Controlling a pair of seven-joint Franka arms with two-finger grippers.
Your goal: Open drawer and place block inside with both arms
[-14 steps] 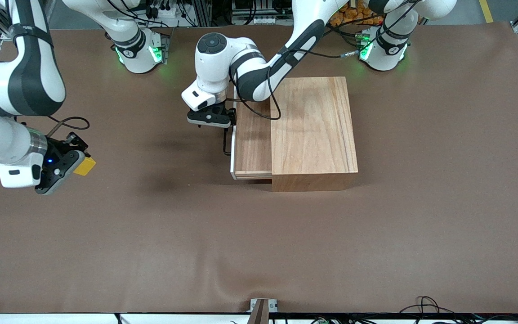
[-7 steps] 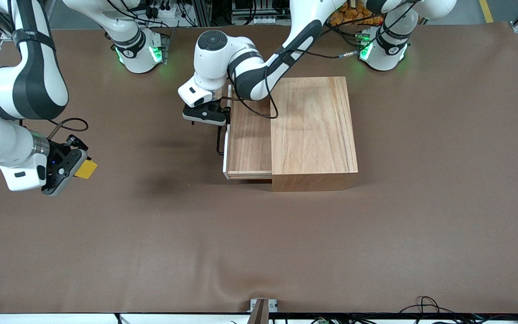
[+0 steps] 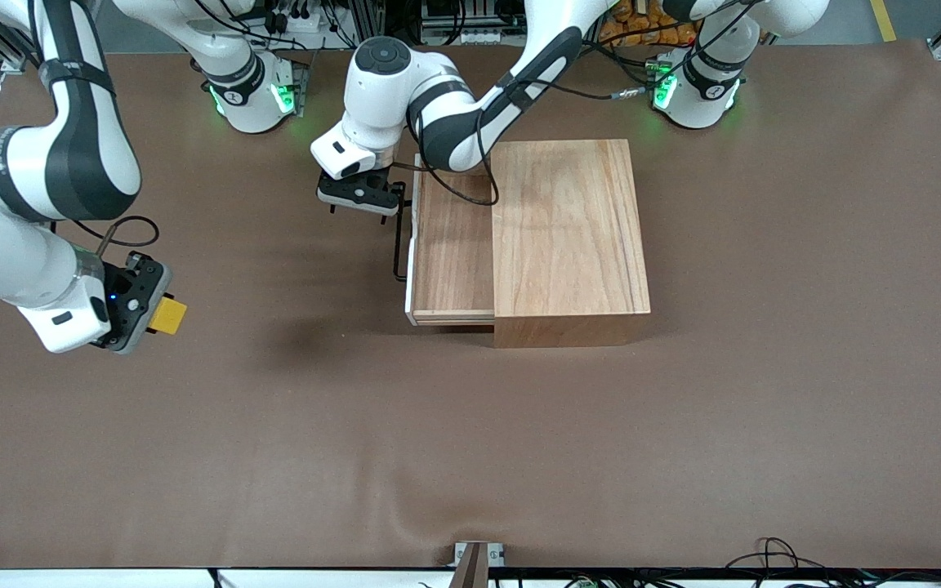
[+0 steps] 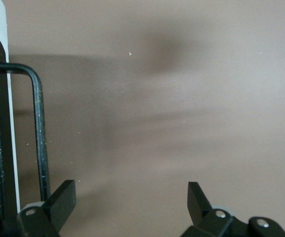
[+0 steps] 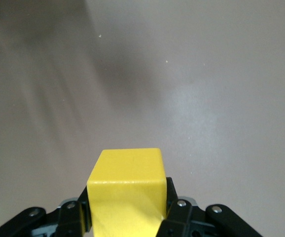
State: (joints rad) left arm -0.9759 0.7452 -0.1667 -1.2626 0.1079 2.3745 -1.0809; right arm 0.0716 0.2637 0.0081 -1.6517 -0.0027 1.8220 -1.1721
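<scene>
The light-wood box (image 3: 570, 237) has its drawer (image 3: 452, 245) slid partway out toward the right arm's end of the table. The drawer's white front (image 3: 411, 245) carries a black handle (image 3: 396, 245). My left gripper (image 3: 359, 198) hangs open over the table in front of the drawer, by the handle's end nearest the robot bases. In the left wrist view the handle (image 4: 38, 128) runs just outside one finger, with only table between the left gripper's (image 4: 131, 197) fingers. My right gripper (image 3: 144, 309) is shut on the yellow block (image 3: 169, 316), over the table toward the right arm's end. The block (image 5: 126, 185) fills its jaws.
Brown mat (image 3: 470, 441) covers the whole table. The two green-lit arm bases (image 3: 250, 94) (image 3: 695, 90) stand along the edge farthest from the front camera. A small bracket (image 3: 477, 555) sits at the nearest edge.
The drawer slid farther out with the left gripper on the handle. That gripper has since come off the handle and moved toward the bases. The right gripper shifted slightly with the block.
</scene>
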